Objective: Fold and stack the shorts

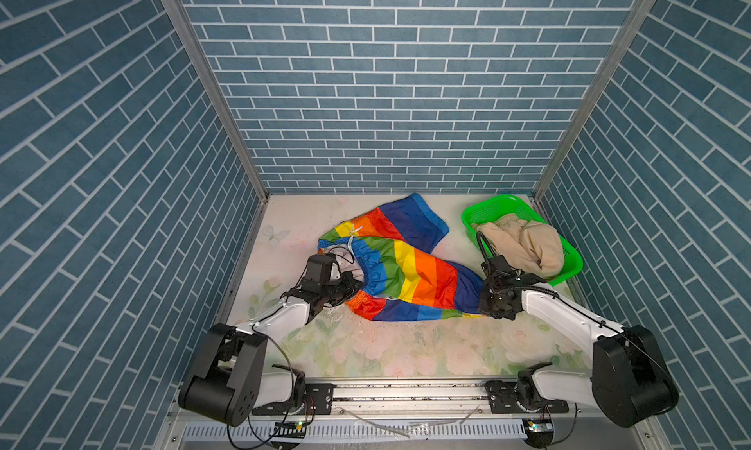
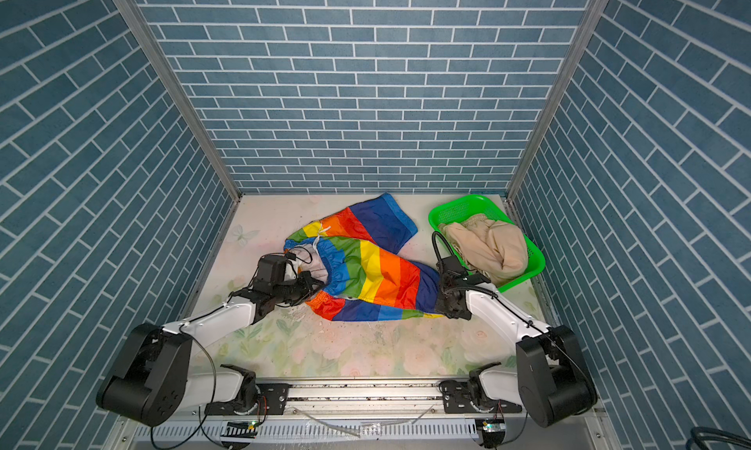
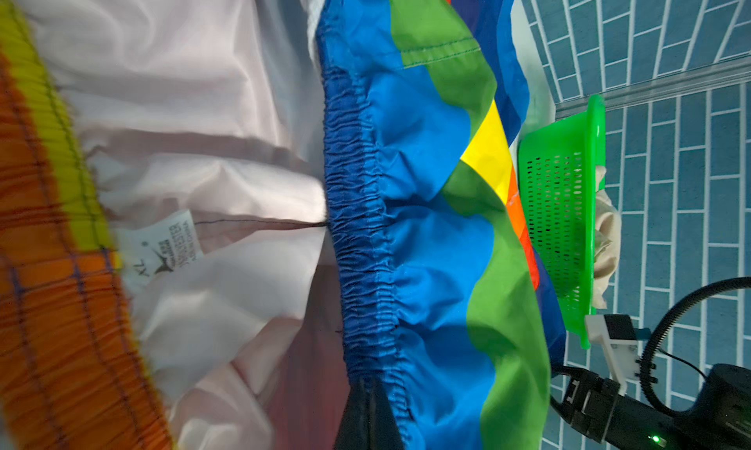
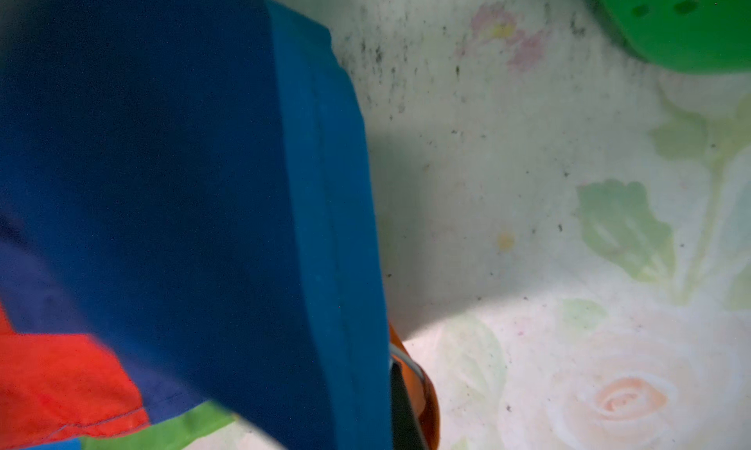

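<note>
We see the left claw (image 1: pixel 354 290) pressed together on the gathered blue waistband (image 3: pixel 357 232) of the rainbow shorts (image 1: pixel 410 273), left of the worktop's (image 1: pixel 406 354) middle. In the left wrist view both dark fingers show, cut off by the frame and lying against the elastic. That view also looks into the waist, where there is pale lining (image 3: pixel 183 102) and a sewn label (image 3: pixel 164 247) marked XL.

The right claw (image 1: pixel 489 312) is closed too, pinching the blue hem (image 4: pixel 325 224) of the nearer leg. It sits toward the worktop's right edge, just in front of the green basket (image 1: pixel 487 208). In both top views the wrist covers its tips. In the right wrist view the cloth drapes over most of the claw, leaving a sliver of an orange-and-dark finger (image 4: pixel 410 399).

The rainbow shorts sit mid-worktop. One leg points toward the back edge and the other stretches rightward between the two claws. A white drawstring (image 1: pixel 354 228) lies on the stripes. We cannot tell whether the stretched cloth is clear of the surface.

The beige shorts (image 1: pixel 524 245) sit bundled in the basket at the back right corner. The right arm's cable crosses part of them, and their folds are hard to read.
</note>
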You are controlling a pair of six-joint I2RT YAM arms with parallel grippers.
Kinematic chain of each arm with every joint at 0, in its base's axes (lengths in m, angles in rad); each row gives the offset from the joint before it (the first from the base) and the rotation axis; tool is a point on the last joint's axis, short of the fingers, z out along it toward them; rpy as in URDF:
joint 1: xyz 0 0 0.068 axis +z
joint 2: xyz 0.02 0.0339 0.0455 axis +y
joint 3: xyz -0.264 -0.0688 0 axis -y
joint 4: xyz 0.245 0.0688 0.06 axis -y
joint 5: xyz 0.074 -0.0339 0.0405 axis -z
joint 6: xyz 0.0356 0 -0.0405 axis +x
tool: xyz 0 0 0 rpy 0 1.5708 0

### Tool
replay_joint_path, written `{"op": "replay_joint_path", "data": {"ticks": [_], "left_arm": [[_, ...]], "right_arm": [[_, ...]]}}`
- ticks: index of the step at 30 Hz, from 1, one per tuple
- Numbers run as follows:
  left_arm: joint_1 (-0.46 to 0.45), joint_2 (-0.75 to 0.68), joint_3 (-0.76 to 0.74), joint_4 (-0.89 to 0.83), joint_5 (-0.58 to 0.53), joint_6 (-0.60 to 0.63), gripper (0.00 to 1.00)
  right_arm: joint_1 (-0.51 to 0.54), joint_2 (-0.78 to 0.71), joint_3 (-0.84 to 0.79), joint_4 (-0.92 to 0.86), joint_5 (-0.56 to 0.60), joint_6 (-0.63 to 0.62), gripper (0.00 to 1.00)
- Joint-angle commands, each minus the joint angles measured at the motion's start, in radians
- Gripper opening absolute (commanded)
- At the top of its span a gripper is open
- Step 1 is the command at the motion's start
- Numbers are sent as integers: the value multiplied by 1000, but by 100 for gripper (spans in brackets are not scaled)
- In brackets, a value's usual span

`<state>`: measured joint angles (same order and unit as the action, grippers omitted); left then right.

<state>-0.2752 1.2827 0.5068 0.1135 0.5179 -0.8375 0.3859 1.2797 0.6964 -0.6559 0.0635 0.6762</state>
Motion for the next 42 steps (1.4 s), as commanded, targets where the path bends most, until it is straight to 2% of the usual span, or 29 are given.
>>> {"op": "replay_joint_path", "data": {"ticks": [1, 6, 10, 15, 22, 25, 27, 30, 33, 36, 39, 42], "left_arm": [[24, -53, -22, -59, 34, 16, 0], [69, -167, -90, -62, 74, -41, 0], [79, -319, -146, -109, 102, -101, 0], [80, -587, -190, -384, 76, -108, 0], [80, -1058, -346, -738, 54, -237, 0], [82, -1160, -372, -760, 27, -300, 0], [83, -1130, -370, -677, 10, -320, 0], [85, -917, -292, -526, -8, -271, 0], [87, -625, -90, -502, -14, -95, 0], [97, -364, 171, -519, -30, 46, 0], [128, -143, 458, -539, -38, 143, 0], [176, 51, 711, -515, -7, 164, 0]], "right_arm": [[-4, -20, 11, -32, 16, 31, 0], [-3, 5, 13, -33, 10, 29, 0], [-4, 30, 18, -37, 2, 24, 0], [-4, 38, 27, -44, 4, 11, 0], [-2, 6, 48, -33, -75, 20, 0], [0, 12, 110, -38, -100, -2, 0], [-2, 40, 187, -51, -100, -32, 0], [-5, 115, 362, -55, -82, -82, 0], [-28, 253, 604, -49, -123, -116, 0], [-61, 460, 929, -89, -185, -141, 0], [-84, 740, 1382, -210, -239, -158, 0], [-105, 1104, 2026, -365, -334, -125, 0]]}}
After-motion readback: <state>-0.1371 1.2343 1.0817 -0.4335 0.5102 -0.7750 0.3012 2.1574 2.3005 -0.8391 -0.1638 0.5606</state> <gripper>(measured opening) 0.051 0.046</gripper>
